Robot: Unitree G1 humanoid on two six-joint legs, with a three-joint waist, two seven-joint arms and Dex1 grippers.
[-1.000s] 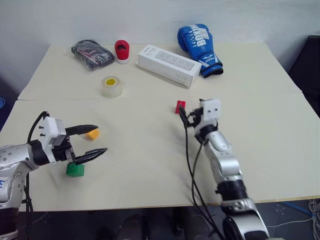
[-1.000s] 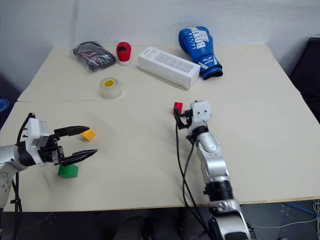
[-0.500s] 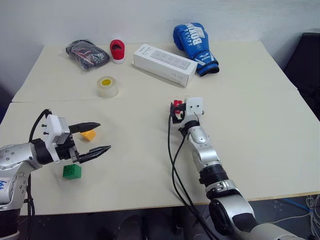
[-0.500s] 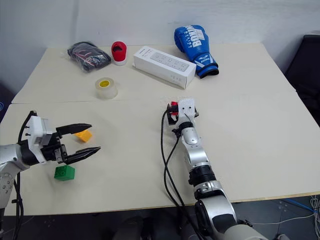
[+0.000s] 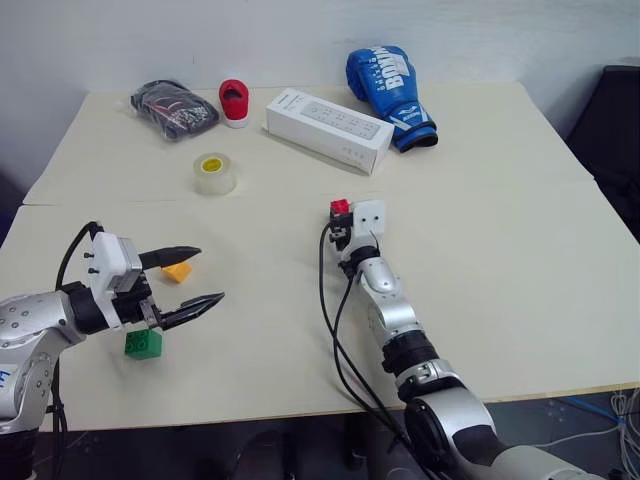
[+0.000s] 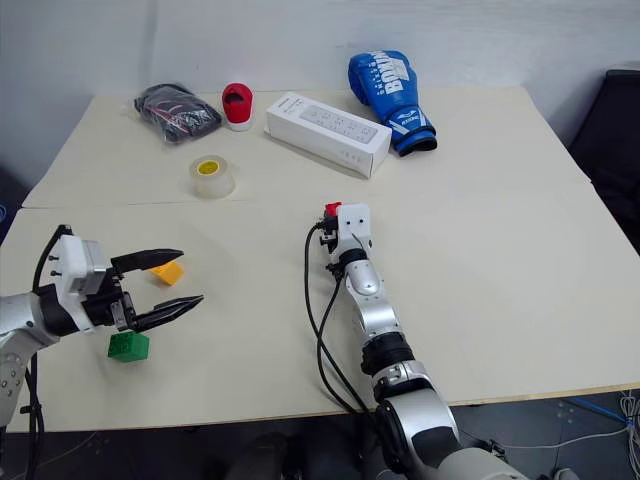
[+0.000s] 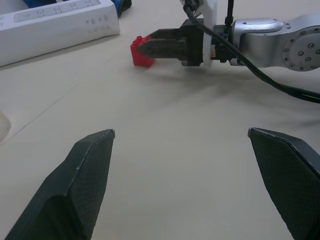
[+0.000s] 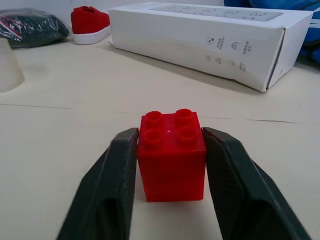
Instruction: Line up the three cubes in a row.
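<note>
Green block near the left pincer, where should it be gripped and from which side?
Grip the green block across two opposite flat side walls, coming down from above. It sits upright on the table, studs up, with room around it; the orange block lies apart.

Three cubes — one red cube (image 8: 172, 155), one green cube (image 5: 143, 343), one orange-yellow cube (image 5: 178, 271).

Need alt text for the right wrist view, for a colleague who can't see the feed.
The right gripper has its two black fingers closed on the sides of the red cube, studs up, on the beige table. Behind it lie a long white box and a red-and-white cap-like object.
</note>
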